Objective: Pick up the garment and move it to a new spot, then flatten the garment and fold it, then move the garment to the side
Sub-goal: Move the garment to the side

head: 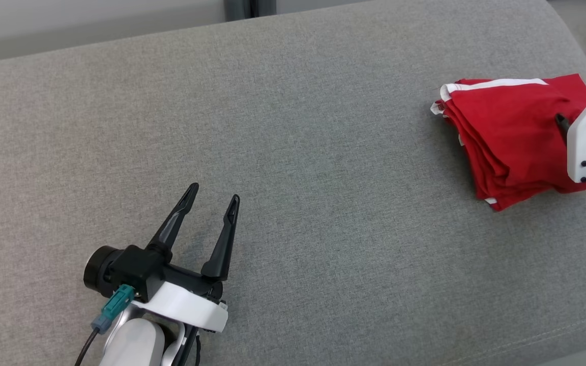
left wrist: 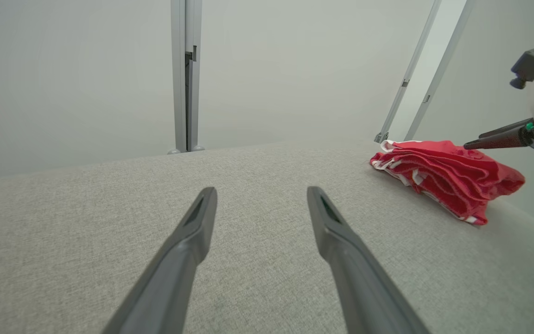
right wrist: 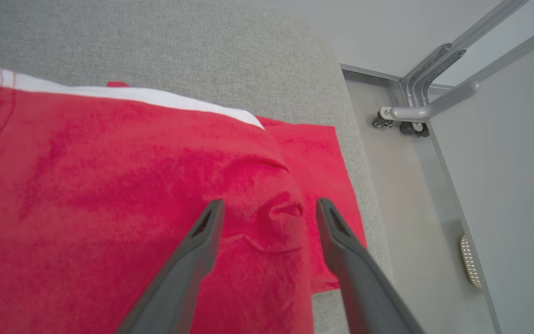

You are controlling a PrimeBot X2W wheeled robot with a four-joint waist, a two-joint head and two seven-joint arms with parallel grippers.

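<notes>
1. Folded red cloth garment with white trim [head: 511,137], lying at the grey fabric bench's [head: 293,127] right end.
2. Right gripper [right wrist: 269,204] spread wide over it, gripping nothing.
3. Left gripper [head: 214,193] likewise wide and empty, near the front edge.
4. Best lifted straight up, without snagging folds.

A grey fabric bench [head: 293,152] — a folded red garment [head: 511,137] lies near its right end.

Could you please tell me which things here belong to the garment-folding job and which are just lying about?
Job:
folded red garment with white trim
grey fabric-covered surface under it
right gripper, jaws open over the garment
left gripper, jaws open

Lying about:
grey metal frame with small caster wheels, on the floor
</notes>
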